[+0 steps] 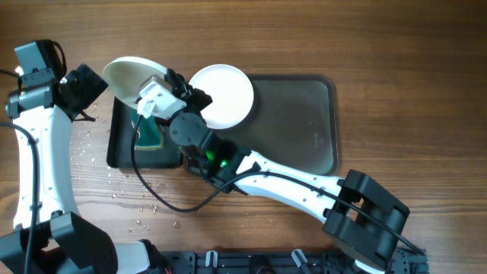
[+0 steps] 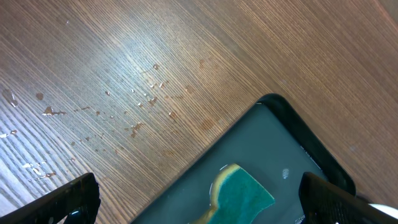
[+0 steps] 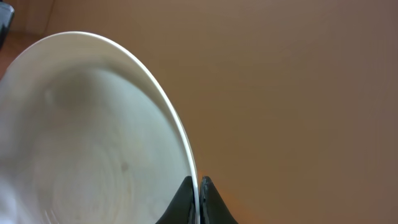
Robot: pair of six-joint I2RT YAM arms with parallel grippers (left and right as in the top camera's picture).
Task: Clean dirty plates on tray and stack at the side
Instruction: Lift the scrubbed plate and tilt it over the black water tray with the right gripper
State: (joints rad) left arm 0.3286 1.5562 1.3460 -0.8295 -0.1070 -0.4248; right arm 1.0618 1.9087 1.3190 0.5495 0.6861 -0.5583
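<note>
Gripping white plate (image 3: 93, 137) by rim in right claw (image 3: 198, 188), left claw (image 2: 200, 202) spread wide near sponge (image 2: 244, 193)

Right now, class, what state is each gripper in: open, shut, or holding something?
Left gripper: open, holding nothing.
Right gripper: shut on the rim of a white plate.

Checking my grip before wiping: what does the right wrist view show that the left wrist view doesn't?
Right wrist only: a white plate, its rim pinched by the right end effector. Left wrist only: the green sponge in the black tray, water drops on the wood, the left end effector open. Shared: the brown table, blurred in the right wrist view.
</note>
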